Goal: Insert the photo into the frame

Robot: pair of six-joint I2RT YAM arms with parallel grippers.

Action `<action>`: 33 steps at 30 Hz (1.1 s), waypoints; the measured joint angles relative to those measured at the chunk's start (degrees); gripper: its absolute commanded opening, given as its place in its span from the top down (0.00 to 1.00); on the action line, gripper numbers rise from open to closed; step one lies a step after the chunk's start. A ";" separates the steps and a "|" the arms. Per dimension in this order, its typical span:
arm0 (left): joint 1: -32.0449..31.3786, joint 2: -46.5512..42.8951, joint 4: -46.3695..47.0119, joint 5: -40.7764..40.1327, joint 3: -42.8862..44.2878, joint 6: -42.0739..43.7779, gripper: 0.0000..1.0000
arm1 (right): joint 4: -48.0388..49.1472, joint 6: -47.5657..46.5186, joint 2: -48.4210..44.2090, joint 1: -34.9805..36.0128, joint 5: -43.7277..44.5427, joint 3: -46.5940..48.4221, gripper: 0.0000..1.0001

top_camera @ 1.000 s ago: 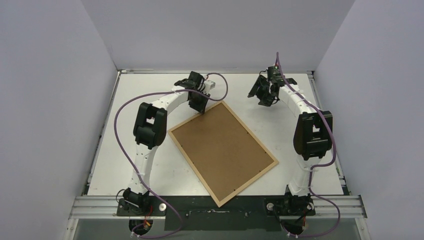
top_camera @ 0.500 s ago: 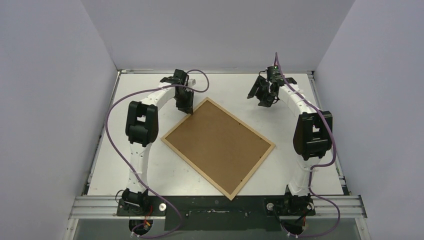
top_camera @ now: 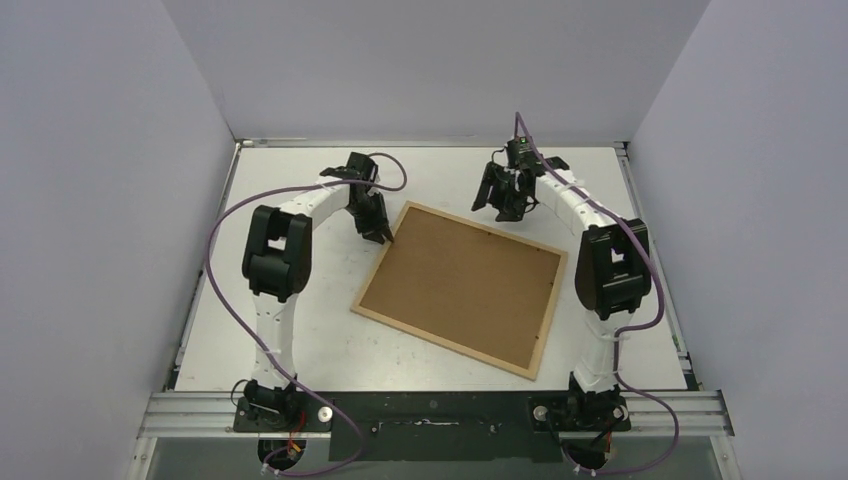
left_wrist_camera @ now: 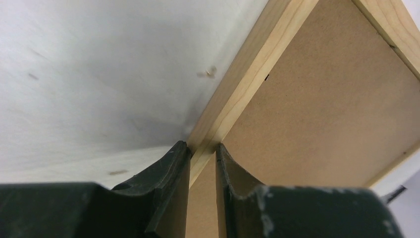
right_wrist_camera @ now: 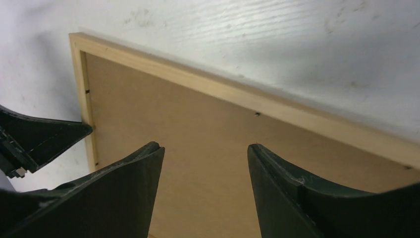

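While pinched by the left tool [top_camera: 380, 232] on its left rail, just short of the far corner, has swung round on the table [top_camera: 320, 340] over the last second: no longer standing on a point like a diamond, that frame [left_wrist_camera: 246, 74], but lying closer to square with the near edge, though still clearly askew. From the left wrist, fingers [left_wrist_camera: 173, 168] seen closed either side of the wooden rail, one outside it, one inside over the brown backing board [top_camera: 460, 285]. Meanwhile brought the right tool [top_camera: 505, 205] leftward, toward the far rail; hovers above it, jaws wide apart, holding nothing and touching nothing. Lies back-up, with the board filling the opening edge to edge. No sight of the photo in any view; under the board or elsewhere, cannot tell. Reads as a repositioning, not an insertion: puts the far rail within reach of both arms. Likely next: lift the board out, or press it home if the print already sits beneath. Worth watching for the thin rail slipping from so narrow a pinch
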 measured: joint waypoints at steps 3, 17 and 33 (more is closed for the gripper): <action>-1.51 -3.17 4.02 1.44 -6.40 -5.68 1.00 | 0.37 -0.15 -0.04 2.27 -1.27 -1.27 0.37; -0.44 -10.67 22.62 13.03 -25.49 -19.15 1.00 | -4.76 0.63 -1.11 18.49 1.49 -6.62 0.29; 1.22 -13.22 31.21 24.55 -35.36 -19.28 1.00 | -5.46 10.71 1.01 31.89 15.19 -3.65 0.29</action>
